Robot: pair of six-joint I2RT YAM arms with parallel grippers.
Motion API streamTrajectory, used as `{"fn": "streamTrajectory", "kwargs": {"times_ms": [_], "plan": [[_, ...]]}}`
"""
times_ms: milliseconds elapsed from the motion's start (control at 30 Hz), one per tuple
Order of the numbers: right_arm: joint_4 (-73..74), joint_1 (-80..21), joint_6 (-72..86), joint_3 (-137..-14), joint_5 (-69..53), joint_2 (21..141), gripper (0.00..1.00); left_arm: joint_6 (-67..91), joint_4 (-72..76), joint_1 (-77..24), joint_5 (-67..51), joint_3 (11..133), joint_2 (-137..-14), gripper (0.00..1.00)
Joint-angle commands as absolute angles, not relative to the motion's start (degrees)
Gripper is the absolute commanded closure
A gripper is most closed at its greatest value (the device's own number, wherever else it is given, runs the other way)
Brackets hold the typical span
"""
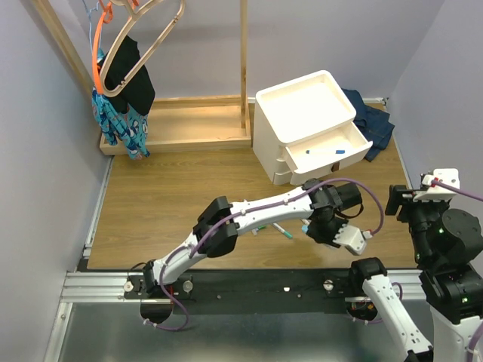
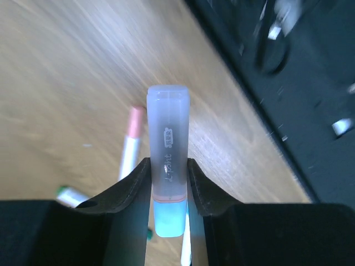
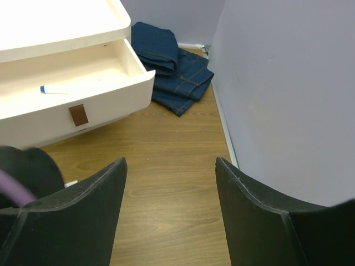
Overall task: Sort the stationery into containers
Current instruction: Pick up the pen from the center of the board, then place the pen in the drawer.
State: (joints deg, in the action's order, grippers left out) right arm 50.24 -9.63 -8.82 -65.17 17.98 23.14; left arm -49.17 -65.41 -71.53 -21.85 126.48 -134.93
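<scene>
Left gripper (image 2: 168,166) pinching the pale blue tube (image 2: 167,122), seemingly off the table (image 2: 83,66); right gripper (image 3: 171,166) spread empty, right of the open drawer (image 3: 111,105).

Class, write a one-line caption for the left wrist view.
Left fingers clamp a pale blue tube; a marker lies on the wooden table behind.

Lilac walls (image 1: 45,151) enclose wood-grain floor (image 1: 173,196) and a wooden rack (image 1: 189,124).
</scene>
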Motion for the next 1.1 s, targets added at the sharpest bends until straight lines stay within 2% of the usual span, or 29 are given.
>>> {"fn": "streamTrajectory", "kwargs": {"times_ms": [0, 67, 300, 600, 967, 1067], "plan": [[48.08, -9.05, -10.37, -64.34, 21.18, 20.48, 0.27, -39.74, -64.34, -74.00, -24.79, 134.64, -124.65, 0.69], [47.81, -9.05, -10.81, -64.07, 21.79, 20.13, 0.27, -36.05, -61.80, -74.53, -23.65, 135.61, -122.44, 0.68], [47.46, -9.05, -11.42, -64.60, 21.71, 20.30, 0.27, -39.89, -57.31, -75.41, -10.65, 139.12, -114.97, 0.65], [46.93, -7.39, -10.81, -64.86, 20.57, 21.18, 0.27, -39.39, -50.20, -68.48, 4.46, 142.46, -118.64, 0.67], [48.16, -4.31, -9.49, -64.78, 18.72, 22.06, 0.28, -32.79, -49.48, -61.53, 1.76, 146.16, -125.77, 0.67], [48.16, -3.43, -9.23, -64.60, 18.11, 22.32, 0.28, -31.73, -48.26, -61.09, 2.20, 145.02, -126.30, 0.59]]}}
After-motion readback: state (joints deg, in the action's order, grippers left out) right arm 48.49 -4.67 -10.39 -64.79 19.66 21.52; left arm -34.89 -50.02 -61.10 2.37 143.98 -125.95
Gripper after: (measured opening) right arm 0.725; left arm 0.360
